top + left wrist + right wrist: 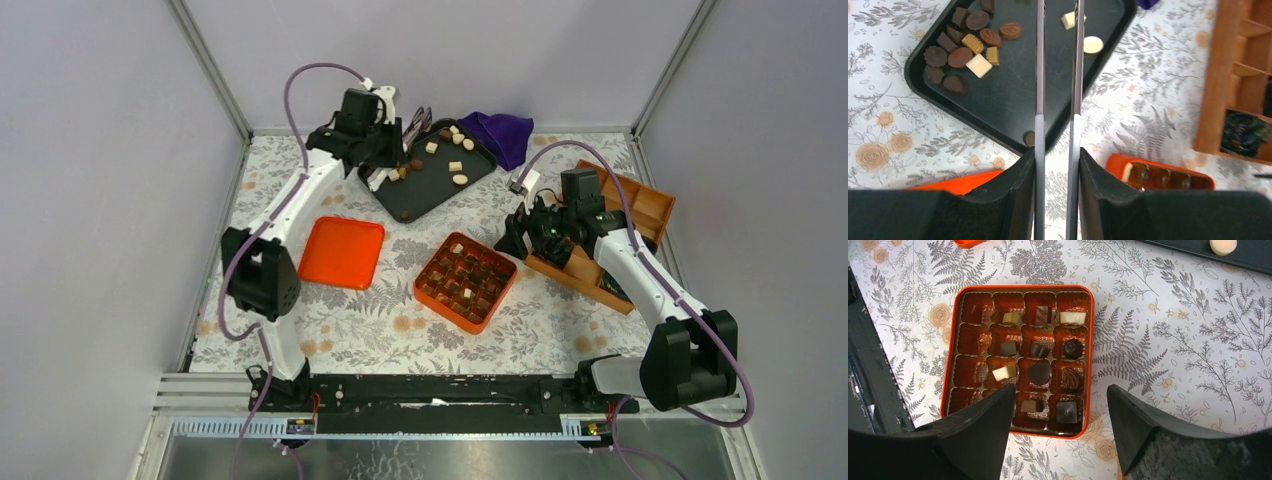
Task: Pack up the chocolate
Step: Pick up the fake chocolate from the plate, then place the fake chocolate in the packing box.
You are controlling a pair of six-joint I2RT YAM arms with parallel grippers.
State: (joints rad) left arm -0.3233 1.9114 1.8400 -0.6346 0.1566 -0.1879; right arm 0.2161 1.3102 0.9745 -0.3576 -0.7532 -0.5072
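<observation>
Loose chocolate (455, 165) lies in a black tray (430, 190) at the back; a cluster of brown and cream pieces (968, 50) fills its corner in the left wrist view. An open orange box (466, 281) with a grid of cups holds several chocolates (1039, 373); some cups are bare. My left gripper (395, 140) hangs over the tray's left end, shut on thin metal tweezers (1040, 75) whose two blades reach over the tray with nothing between them. My right gripper (520, 235) is open and empty beside the box's right side, its jaws (1060, 390) wide by the box's back right corner.
The orange lid (342, 252) lies left of the box. A wooden divided box (640, 215) stands at the right with dark crinkled rolls (1243, 132) in it. A purple cloth (500, 133) lies behind the tray. Walls close in the table.
</observation>
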